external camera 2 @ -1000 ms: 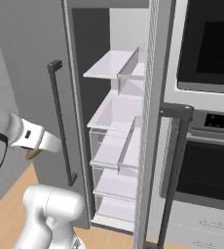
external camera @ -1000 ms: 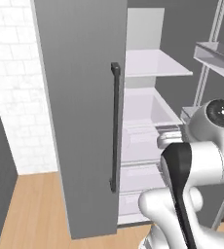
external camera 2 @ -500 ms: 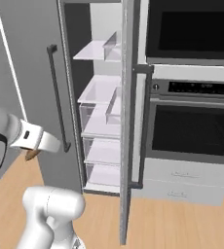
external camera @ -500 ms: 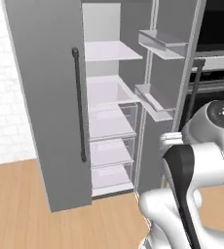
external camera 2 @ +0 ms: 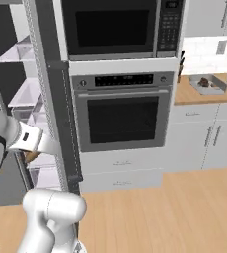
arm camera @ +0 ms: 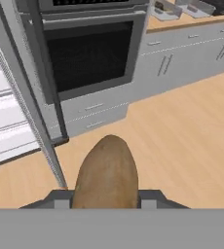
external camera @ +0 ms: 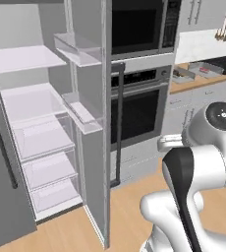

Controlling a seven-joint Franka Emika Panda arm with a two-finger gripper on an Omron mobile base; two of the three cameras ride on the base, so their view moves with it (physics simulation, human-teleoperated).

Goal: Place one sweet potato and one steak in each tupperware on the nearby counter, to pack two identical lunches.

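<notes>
The gripper (arm camera: 106, 202) is clamped on a brown sweet potato (arm camera: 106, 175), which juts forward above the wood floor (arm camera: 182, 141); beyond it stands the built-in oven (arm camera: 92, 53), beside the open fridge door (external camera: 93, 123); far off, the counter (external camera 2: 204, 94) carries what look like two grey tupperware (external camera 2: 207, 84), one seemingly holding something dark.

Open fridge door (external camera 2: 61, 123), wall oven (external camera 2: 120, 116), tupperware (external camera 2: 208, 85) on counter (external camera 2: 194, 95)
</notes>
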